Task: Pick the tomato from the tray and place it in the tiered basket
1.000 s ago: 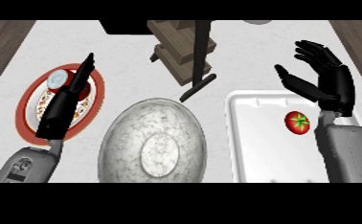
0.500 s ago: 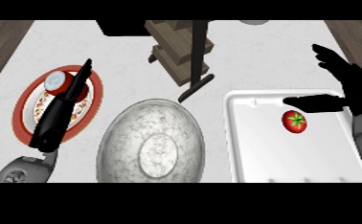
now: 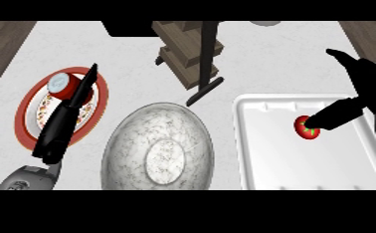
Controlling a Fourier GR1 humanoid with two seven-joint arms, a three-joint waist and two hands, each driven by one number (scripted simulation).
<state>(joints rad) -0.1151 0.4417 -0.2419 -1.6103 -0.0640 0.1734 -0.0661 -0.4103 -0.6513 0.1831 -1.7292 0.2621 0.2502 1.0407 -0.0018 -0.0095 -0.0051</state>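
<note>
1. Tomato (image 3: 307,127) lay in the white tray (image 3: 272,147), right side of table (image 3: 294,53).
2. Right hand (image 3: 345,110) spread wide, thumb touching tomato.
3. Left hand (image 3: 62,122) lay straight-fingered over the red-rimmed plate (image 3: 26,122).

Round red tomato with green top (image 3: 306,128) — on a plain white rectangular tray (image 3: 279,152). Speckled grey-white marbled bowl (image 3: 158,147). Red-rimmed patterned round plate (image 3: 26,112) — red-sided, pale-topped small can (image 3: 62,83). Brown wooden tiered basket (image 3: 185,53).

marbled bowl (image 3: 158,147), red-rimmed plate (image 3: 28,108), small can (image 3: 63,83)
</note>
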